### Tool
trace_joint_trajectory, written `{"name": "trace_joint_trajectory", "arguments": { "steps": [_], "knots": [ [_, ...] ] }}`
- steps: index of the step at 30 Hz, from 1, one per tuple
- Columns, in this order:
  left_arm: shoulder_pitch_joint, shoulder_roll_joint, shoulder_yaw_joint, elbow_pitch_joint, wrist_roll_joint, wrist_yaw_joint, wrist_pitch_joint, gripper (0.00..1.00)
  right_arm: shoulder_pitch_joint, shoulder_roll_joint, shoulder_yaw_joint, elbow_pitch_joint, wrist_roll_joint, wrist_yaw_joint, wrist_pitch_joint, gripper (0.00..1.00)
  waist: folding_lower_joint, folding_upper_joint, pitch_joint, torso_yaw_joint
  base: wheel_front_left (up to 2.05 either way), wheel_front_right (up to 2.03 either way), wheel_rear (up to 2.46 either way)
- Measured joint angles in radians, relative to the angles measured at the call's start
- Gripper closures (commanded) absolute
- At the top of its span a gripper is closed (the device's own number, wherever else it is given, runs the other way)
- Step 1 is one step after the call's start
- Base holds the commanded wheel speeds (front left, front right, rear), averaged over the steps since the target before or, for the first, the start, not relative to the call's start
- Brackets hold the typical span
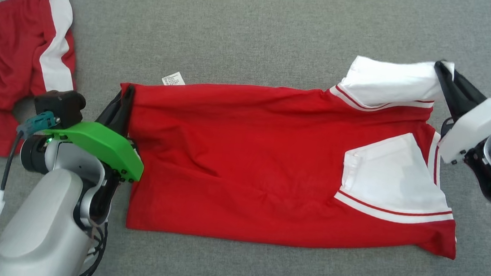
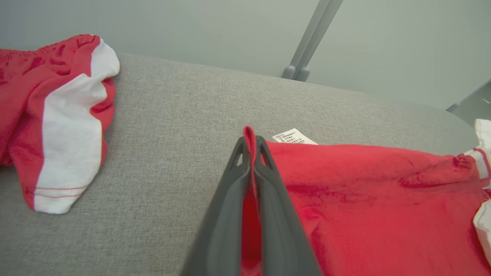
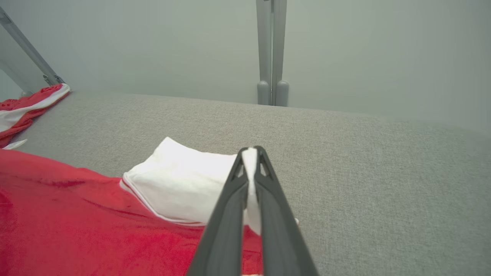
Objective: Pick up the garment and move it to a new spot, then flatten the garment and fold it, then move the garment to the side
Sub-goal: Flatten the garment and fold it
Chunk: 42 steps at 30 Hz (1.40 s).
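The garment (image 1: 247, 165) is a red shirt with white sleeves, spread sideways across the grey surface. My left gripper (image 1: 124, 99) is shut on the garment's red hem corner at its left end; the pinched red fold shows between the dark fingers (image 2: 230, 191) of the left gripper (image 2: 250, 143). My right gripper (image 1: 444, 71) is shut on the far white sleeve (image 1: 390, 82) at the garment's right end; white cloth (image 3: 184, 184) sits pinched in the right gripper (image 3: 250, 153). A second white sleeve (image 1: 397, 175) lies folded onto the red body.
Red shorts with a white side stripe (image 1: 14, 57) lie crumpled at the far left, also in the left wrist view (image 2: 53, 115). The grey padded surface (image 1: 255, 35) runs bare behind the shirt. A grey post (image 3: 271, 53) stands beyond its far edge.
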Motion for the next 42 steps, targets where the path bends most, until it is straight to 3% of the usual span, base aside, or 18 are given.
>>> {"name": "trace_joint_trajectory", "arguments": {
  "steps": [8,16,22,31,33,37,41,42],
  "knots": [
    [0.157,0.028,0.022,-0.12,-0.035,0.041,-0.01,1.0,0.267,0.087,-0.163,-0.199,-0.083,0.0,-0.005,1.0,0.0,0.0,-0.038,-0.02,0.0,0.0,0.0],
    [0.277,0.037,0.045,-0.181,-0.061,0.082,-0.019,1.0,0.456,0.206,-0.261,-0.323,-0.148,0.0,0.024,1.0,0.0,0.0,-0.045,-0.045,0.0,0.0,0.0],
    [0.322,0.039,0.049,-0.198,-0.07,0.096,-0.024,1.0,0.504,0.247,-0.279,-0.323,-0.175,0.0,0.031,1.0,0.0,0.0,-0.043,-0.06,0.0,0.0,0.0],
    [0.367,0.037,0.045,-0.184,-0.09,0.1,-0.026,1.0,0.512,0.264,-0.254,-0.217,-0.201,0.0,-0.022,1.0,0.0,0.0,-0.056,-0.065,0.0,0.0,0.0],
    [0.376,0.033,0.044,-0.175,-0.094,0.1,-0.028,1.0,0.512,0.264,-0.241,-0.187,-0.207,0.0,-0.03,0.9,0.0,0.0,-0.06,-0.065,0.0,0.0,0.0],
    [0.382,0.026,0.044,-0.157,-0.101,0.099,-0.035,1.0,0.512,0.258,-0.228,-0.14,-0.22,0.0,-0.056,0.82,0.0,0.0,-0.068,-0.067,0.0,0.0,0.0],
    [0.398,0.025,0.044,-0.144,-0.104,0.096,-0.043,1.0,0.512,0.258,-0.217,-0.117,-0.218,0.0,-0.072,0.55,0.0,0.0,-0.078,-0.071,0.0,0.0,0.0],
    [0.399,0.025,0.044,-0.143,-0.105,0.094,-0.045,0.84,0.512,0.258,-0.214,-0.116,-0.217,0.0,-0.073,0.44,0.0,0.0,-0.081,-0.072,0.0,0.0,0.0]
  ]
}}
